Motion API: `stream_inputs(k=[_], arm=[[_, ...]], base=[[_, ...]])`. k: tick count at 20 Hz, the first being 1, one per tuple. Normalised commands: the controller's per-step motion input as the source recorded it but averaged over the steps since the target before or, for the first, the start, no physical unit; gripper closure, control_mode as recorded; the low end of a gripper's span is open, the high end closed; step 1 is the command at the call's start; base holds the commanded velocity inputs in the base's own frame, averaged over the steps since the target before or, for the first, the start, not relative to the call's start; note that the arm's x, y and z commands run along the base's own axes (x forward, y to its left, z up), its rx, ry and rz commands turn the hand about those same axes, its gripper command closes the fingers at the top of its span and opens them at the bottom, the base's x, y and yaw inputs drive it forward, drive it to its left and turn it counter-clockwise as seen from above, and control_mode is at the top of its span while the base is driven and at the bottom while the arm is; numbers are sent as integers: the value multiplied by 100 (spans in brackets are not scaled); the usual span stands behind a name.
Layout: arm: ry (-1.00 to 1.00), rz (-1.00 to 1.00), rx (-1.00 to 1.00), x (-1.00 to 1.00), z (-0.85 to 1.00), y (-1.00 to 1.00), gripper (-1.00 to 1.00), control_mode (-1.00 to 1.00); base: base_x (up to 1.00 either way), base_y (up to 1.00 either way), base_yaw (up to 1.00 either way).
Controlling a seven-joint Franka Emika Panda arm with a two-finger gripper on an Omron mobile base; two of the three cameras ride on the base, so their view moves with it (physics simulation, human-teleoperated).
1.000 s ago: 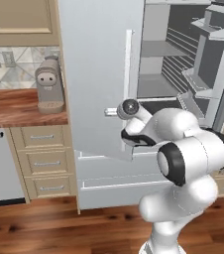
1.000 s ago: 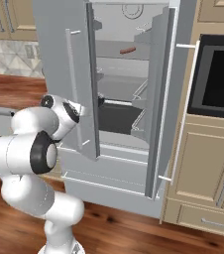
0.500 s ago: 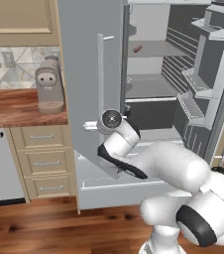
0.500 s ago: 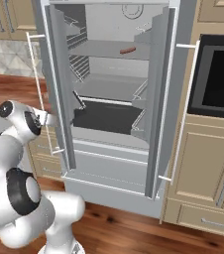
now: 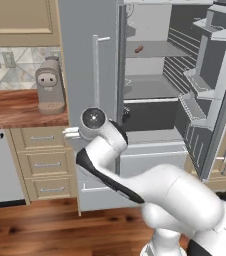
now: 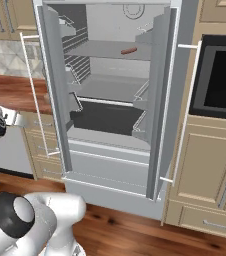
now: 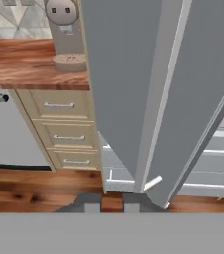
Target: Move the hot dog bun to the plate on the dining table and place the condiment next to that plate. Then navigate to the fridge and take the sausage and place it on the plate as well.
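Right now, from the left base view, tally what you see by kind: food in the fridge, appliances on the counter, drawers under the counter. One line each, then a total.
Sausage on the fridge shelf: 1
Coffee machine on the wooden counter: 1
Drawers under the counter: 3
Total: 5

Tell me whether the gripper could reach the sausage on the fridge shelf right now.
Probably not straight away. Both fridge doors stand open, so the sausage lies unblocked on an upper shelf. But the arm is folded low to the left beside the left door, gripper partly open, so it must swing up first.
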Motion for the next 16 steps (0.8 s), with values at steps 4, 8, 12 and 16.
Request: stream_inputs(k=[4,8,12,16], arm=[[-10,-1,0,-100,48,-29,-100,-100],[-15,-3,-1,-94,46,-87,-100,-100],[-4,-8,-2,-24,8,-100,-100,-100],[-1,-10,-1,4,0,-100,-100,-100]], base=[[0,0,0],[0,0,0],[0,0,0],[0,0,0]])
